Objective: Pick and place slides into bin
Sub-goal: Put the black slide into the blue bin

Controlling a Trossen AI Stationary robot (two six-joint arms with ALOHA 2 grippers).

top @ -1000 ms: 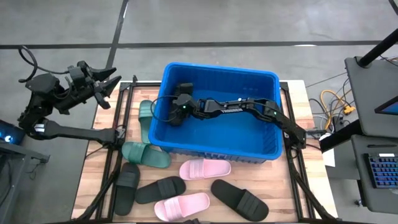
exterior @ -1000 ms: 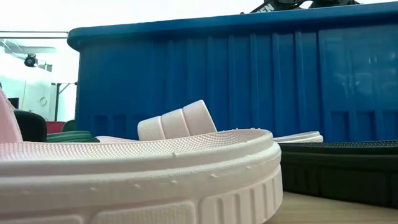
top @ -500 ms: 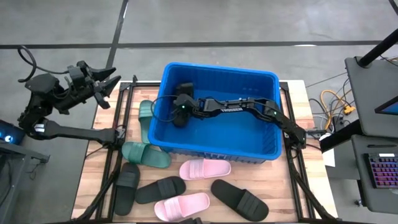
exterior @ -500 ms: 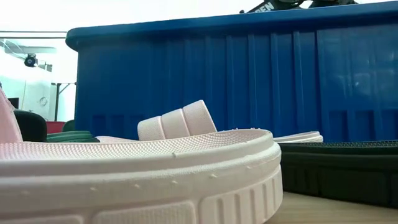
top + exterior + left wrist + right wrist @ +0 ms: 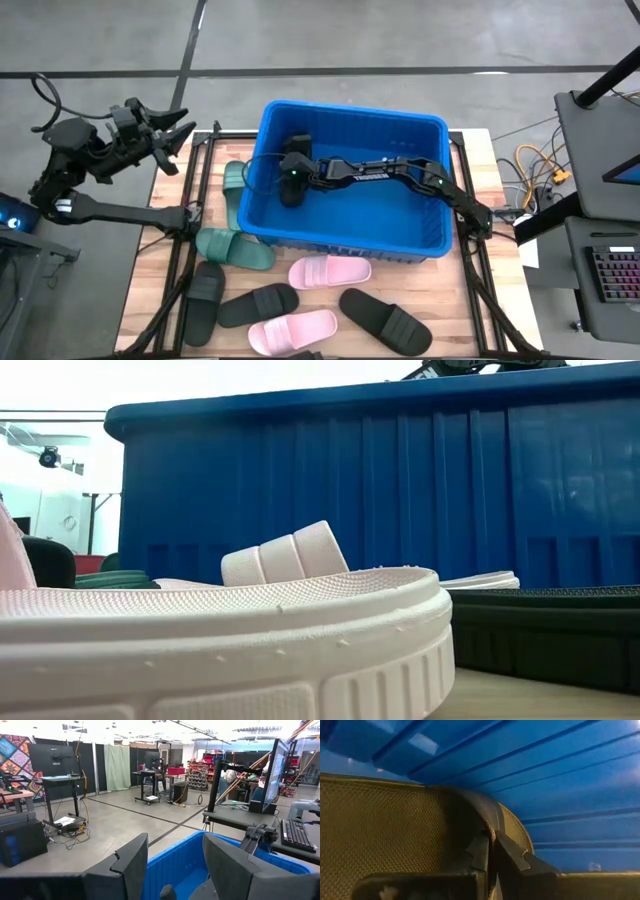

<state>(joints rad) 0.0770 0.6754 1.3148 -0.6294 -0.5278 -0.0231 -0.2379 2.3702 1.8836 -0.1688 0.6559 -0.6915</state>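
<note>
The blue bin (image 5: pixel 352 108) stands at the middle of the table. My right gripper (image 5: pixel 291 186) reaches into the bin's left part and is shut on a dark slide (image 5: pixel 395 820), close to the bin wall (image 5: pixel 545 770). In the high view the slide merges with the dark gripper. Around the bin, slides lie flat on their soles: two green (image 5: pixel 233 248), two pink (image 5: pixel 329 270) and three black (image 5: pixel 385 320). My left gripper (image 5: pixel 172 135) waits open, raised off the table's left edge. My right gripper pinches a thin curved edge of the dark slide (image 5: pixel 492 827) between its two fingers (image 5: pixel 479 851). Whether that edge is strap or sole rim I cannot tell. The fingers slant down from the table's right side. The slide stays inside the bin; what it rests on is hidden.
Cables and a keyboard (image 5: pixel 612 275) sit beyond the table's right edge. In the low view a pink slide (image 5: pixel 250 640) fills the foreground in front of the bin wall (image 5: pixel 400 490). The left wrist view looks over the bin rim (image 5: pixel 180 860) into the room.
My right gripper has turned slightly at the wrist inside the bin, staying in place and shut on the slide.
</note>
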